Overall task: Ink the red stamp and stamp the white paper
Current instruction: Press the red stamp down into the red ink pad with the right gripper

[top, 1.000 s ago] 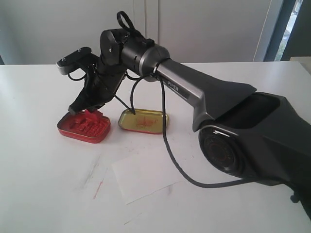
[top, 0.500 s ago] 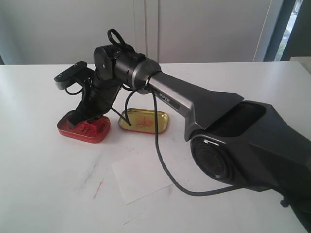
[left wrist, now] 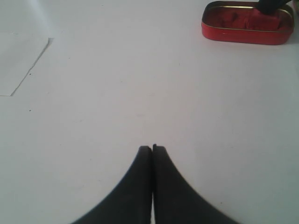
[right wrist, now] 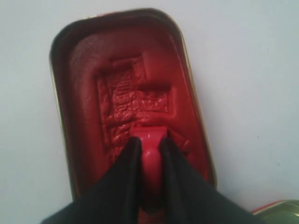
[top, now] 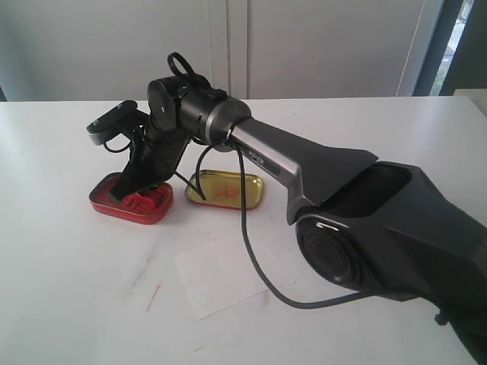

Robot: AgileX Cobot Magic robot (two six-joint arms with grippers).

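Tabletop (top: 68, 266): stamp (right wrist: 149, 140) in tin (top: 148, 207), lid (top: 228, 202) beside

Pretty plain setup. A big white table (top: 68, 304) fills most of the exterior view. It has a matte top with a few faint grey scuffs, plus a thin red streak (top: 154, 295) toward its near side. Behind the table's far edge is a pale grey wall (top: 91, 46) of flat panels, with vertical seams (top: 228, 38) running down around the middle. Past the table's back right corner there's a dark window frame (top: 444, 46). The glass (top: 463, 38) is bright with daylight and shows a bit of green outside. Light across the table is soft and even.
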